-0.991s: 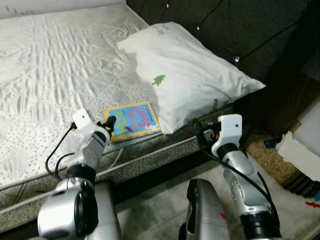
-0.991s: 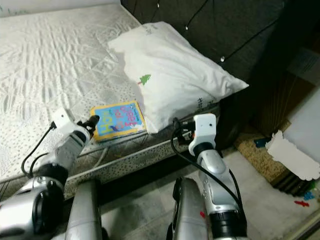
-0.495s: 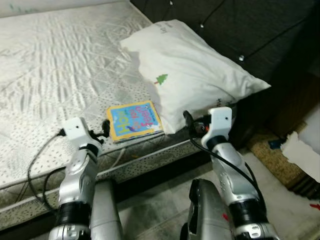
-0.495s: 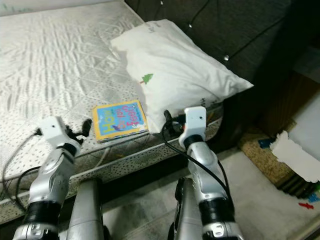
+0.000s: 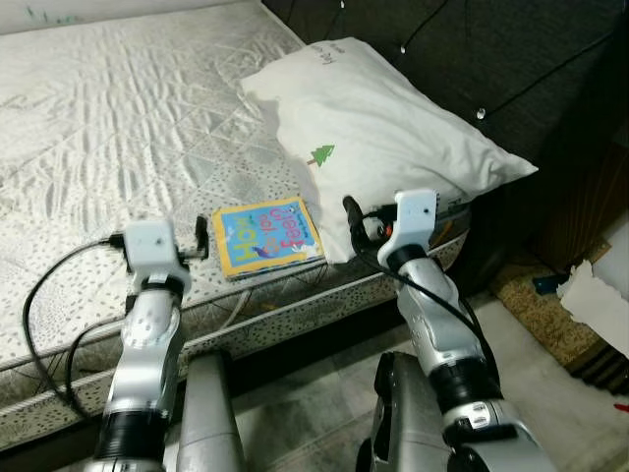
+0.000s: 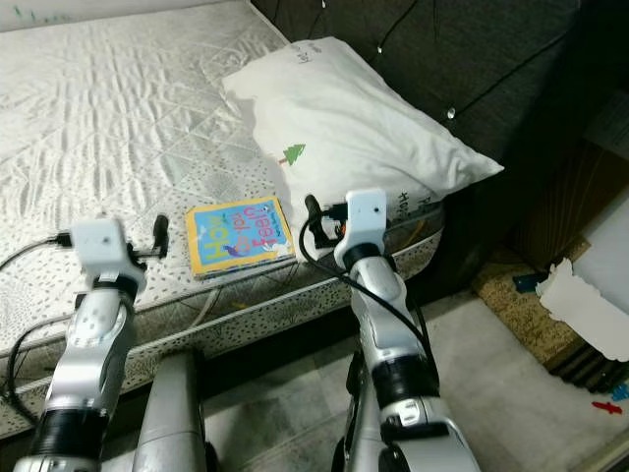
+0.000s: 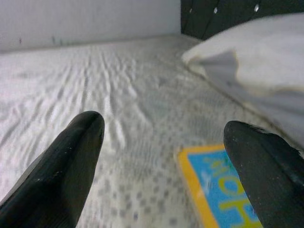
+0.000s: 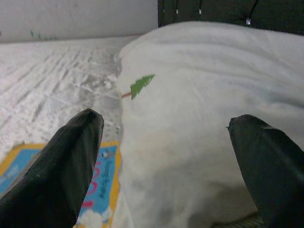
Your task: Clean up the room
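A thin children's book [image 5: 267, 238] with a blue cover and yellow border lies flat near the bed's front edge, just left of a white pillow [image 5: 383, 147] printed with a small green tree. My left gripper [image 5: 200, 237] hovers open a little left of the book, which sits off to one side in the left wrist view [image 7: 223, 194]. My right gripper [image 5: 351, 212] is open too, at the pillow's front corner to the right of the book. The right wrist view has the pillow [image 8: 204, 118] between the fingers and the book [image 8: 107, 180] lower down.
The pale quilted mattress [image 5: 108, 128] stretches away to the left and back. A dark tufted headboard [image 5: 491, 49] stands behind the pillow. On the floor at the right lie a woven mat [image 5: 541, 320] and a torn white sheet [image 5: 595, 300]. A black cable [image 5: 44, 295] loops from my left arm.
Both arms have risen over the bed edge. The right gripper moved left, from the mattress edge to the pillow's corner. The left gripper drew back a little from the book's left edge.
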Robot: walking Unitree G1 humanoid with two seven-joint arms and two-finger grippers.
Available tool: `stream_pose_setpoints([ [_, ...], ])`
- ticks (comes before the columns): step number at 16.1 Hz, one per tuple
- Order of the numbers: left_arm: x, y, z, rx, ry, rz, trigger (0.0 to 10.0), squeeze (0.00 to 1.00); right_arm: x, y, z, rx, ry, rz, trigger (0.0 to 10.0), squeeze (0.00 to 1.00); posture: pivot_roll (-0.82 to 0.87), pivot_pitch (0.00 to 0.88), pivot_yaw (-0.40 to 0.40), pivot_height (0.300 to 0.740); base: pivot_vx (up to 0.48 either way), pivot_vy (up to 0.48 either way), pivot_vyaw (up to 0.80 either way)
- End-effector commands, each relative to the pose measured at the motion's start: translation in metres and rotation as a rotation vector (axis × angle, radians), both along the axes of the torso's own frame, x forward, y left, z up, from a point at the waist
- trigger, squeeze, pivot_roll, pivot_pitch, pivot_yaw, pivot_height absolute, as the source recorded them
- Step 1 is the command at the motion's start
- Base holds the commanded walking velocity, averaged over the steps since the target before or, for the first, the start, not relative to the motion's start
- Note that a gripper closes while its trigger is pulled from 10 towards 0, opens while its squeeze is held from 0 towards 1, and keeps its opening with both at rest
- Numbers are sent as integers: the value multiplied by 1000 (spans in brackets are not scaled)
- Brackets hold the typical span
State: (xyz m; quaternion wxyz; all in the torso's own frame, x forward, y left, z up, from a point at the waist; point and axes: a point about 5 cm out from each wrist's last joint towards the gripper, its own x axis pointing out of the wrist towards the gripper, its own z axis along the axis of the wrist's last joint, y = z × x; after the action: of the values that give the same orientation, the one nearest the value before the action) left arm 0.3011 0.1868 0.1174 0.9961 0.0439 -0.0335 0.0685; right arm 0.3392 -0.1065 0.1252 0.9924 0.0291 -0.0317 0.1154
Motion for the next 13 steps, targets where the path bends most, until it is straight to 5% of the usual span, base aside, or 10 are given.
stream_pose_setpoints([
  [1,4,1,4,56,-1,24,10000,0,3,0,3,20,-14,-4,10000,0,121,0,5,512,0,0,0],
  [4,10,-13,26,44,-102,-65,10000,0,14,4,10,43,-41,10,10000,0,130,0,-8,542,0,0,0],
  [8,16,-17,39,14,-170,-45,10000,0,17,2,23,59,-71,18,10000,0,103,0,-22,576,0,0,0],
  [13,21,-25,38,52,-151,-117,10000,0,17,1,29,98,-103,-9,10000,0,80,0,36,620,0,0,0],
])
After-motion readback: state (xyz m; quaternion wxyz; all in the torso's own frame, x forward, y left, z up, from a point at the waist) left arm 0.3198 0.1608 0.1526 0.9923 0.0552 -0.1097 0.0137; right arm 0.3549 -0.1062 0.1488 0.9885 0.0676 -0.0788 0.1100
